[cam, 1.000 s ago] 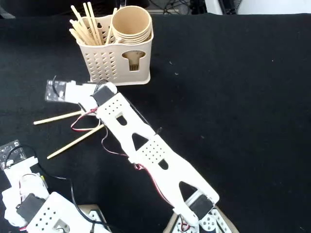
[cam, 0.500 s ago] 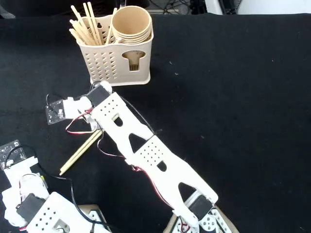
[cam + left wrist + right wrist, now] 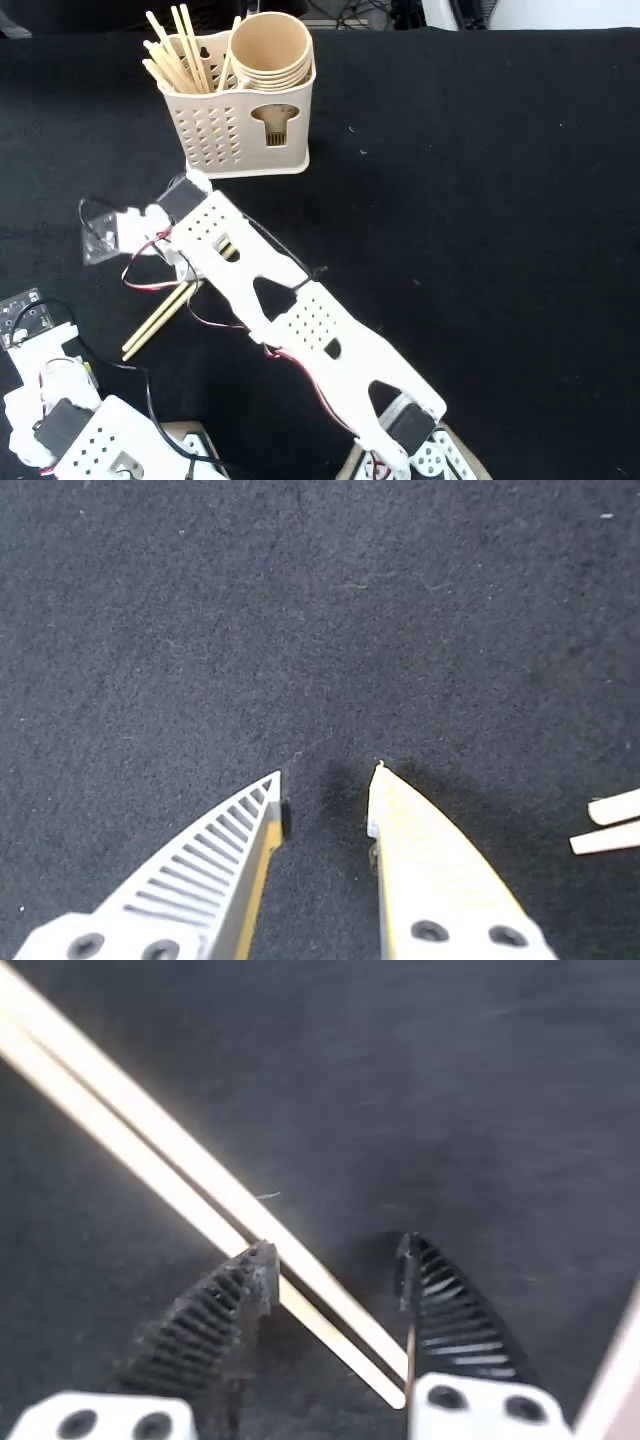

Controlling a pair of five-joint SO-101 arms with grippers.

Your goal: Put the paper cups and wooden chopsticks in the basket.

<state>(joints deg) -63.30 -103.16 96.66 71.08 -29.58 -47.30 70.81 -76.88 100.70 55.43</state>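
The cream basket point(image 3: 245, 125) stands at the back left of the table, with a stack of paper cups point(image 3: 270, 48) in one compartment and several wooden chopsticks point(image 3: 175, 55) in the other. Two chopsticks point(image 3: 160, 318) lie side by side on the black cloth in front of it. My right arm point(image 3: 215, 245) stretches over their far ends. My right gripper point(image 3: 335, 1260) is open just above the cloth, and the pair of chopsticks point(image 3: 150, 1150) runs slantwise between its fingers. At the near left, my left gripper point(image 3: 327, 777) is open over bare cloth, with two chopstick tips point(image 3: 610, 825) off to its side.
The black cloth point(image 3: 480, 200) covers the whole table; its right half holds nothing. My left arm's base point(image 3: 60, 420) sits at the near left corner. Red wires point(image 3: 150, 285) loop from the right arm just above the chopsticks.
The right wrist has swung left and toward the near edge. The two chopsticks, spread apart a second ago, now lie together side by side. The left arm has kept still.
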